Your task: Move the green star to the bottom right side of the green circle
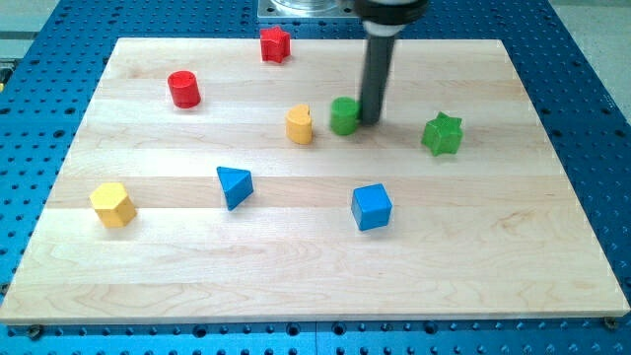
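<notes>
The green star (pixel 443 134) lies right of centre on the wooden board (pixel 493 266). The green circle (pixel 344 115) stands left of it, near the board's upper middle. My tip (pixel 372 121) rests on the board right beside the green circle, on its right side, touching or nearly touching it. The green star is well to the right of my tip and slightly lower in the view. The dark rod rises from the tip to the view's top.
A yellow heart (pixel 300 125) stands just left of the green circle. A red cylinder (pixel 183 89) and a red star (pixel 275 44) are at the upper left. A blue triangle (pixel 235 185), a blue cube (pixel 372 207) and a yellow hexagon (pixel 112 204) lie lower down.
</notes>
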{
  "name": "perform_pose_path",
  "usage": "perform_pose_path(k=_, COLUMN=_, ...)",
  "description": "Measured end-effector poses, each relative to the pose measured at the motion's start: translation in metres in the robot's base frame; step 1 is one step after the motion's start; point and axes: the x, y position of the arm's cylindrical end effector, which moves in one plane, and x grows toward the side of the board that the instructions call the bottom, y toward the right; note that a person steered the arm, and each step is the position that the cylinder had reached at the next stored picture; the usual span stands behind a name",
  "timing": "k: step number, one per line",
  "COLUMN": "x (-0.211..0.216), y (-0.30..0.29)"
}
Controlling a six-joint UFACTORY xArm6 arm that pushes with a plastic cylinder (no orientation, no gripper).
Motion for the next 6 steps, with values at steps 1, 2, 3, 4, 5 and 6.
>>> perform_pose_path(k=1, x=0.000, y=-0.001)
perform_pose_path(k=2, x=-0.006, y=-0.007)
perform_pose_path(k=3, x=-0.047, y=0.098)
perform_pose_path(k=4, x=-0.030, y=0.202)
perform_pose_path(k=5, x=0.033, y=0.186)
perform_pose_path(k=6, x=0.048, y=0.098)
